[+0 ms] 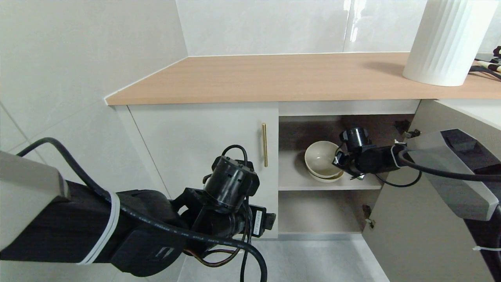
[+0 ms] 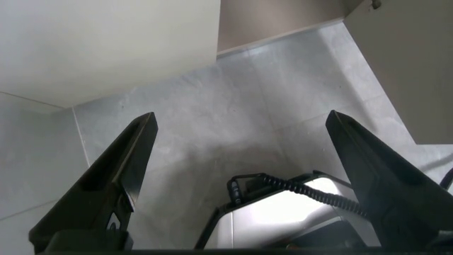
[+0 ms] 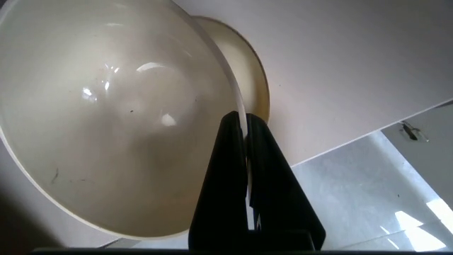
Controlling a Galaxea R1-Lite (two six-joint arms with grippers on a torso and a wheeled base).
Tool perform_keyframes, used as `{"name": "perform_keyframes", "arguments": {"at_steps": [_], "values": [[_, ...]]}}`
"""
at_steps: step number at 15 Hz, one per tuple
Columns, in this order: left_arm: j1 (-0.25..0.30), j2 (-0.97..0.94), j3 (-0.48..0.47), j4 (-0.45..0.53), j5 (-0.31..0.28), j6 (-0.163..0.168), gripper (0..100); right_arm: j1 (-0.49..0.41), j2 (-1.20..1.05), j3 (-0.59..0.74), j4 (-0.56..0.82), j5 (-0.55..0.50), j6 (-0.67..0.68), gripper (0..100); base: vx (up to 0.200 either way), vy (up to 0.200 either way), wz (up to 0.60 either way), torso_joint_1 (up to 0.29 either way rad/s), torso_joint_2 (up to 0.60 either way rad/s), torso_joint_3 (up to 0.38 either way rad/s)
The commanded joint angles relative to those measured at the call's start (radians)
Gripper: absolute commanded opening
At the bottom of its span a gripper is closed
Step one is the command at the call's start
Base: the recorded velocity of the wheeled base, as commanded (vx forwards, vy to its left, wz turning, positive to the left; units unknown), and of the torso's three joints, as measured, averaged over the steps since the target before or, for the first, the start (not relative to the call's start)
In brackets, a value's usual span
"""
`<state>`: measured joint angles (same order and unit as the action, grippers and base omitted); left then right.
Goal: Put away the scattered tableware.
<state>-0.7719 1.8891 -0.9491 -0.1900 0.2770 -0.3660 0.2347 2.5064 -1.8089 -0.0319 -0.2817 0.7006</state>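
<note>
- The right gripper [image 1: 341,163] is inside the open cupboard [image 1: 195,141]. Its jaws pinch the rim of a cream bowl [image 1: 321,156].
- This bowl is tilted, with its opening turned toward the room. It sits on a second dish [image 1: 328,179], which lies on the upper shelf [image 1: 293,178]. I cannot tell if the two nest fully.
- I judge that the step in hand is to set the bowl down into the dish below.
- To do it well, the bowl should first be turned level and centred over the lower dish. Only then should the jaws let the rim go.
- The way out should be straight back, so that nothing catches the rim or the open door [image 1: 407,219].
- The left gripper [image 2: 241,120] hangs low over the floor [image 2: 248,85], well apart from the shelf. Its jaws are spread wide and hold nothing.
</note>
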Motion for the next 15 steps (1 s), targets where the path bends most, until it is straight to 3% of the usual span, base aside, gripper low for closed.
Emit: {"name": "perform_keyframes", "arguments": {"at_steps": [1, 15], "values": [[0.0, -0.001, 0.001, 0.0, 0.001, -0.001, 100, -0.005, 0.008, -0.004, 0.0, -0.001, 0.0, 0, 0.0, 0.0, 0.0, 0.0, 0.0, 0.0], [0.0, -0.001, 0.001, 0.0, 0.001, -0.001, 100, -0.015, 0.014, -0.009, 0.0, -0.001, -0.001, 0, 0.0, 0.0, 0.0, 0.0, 0.0, 0.0]]}}
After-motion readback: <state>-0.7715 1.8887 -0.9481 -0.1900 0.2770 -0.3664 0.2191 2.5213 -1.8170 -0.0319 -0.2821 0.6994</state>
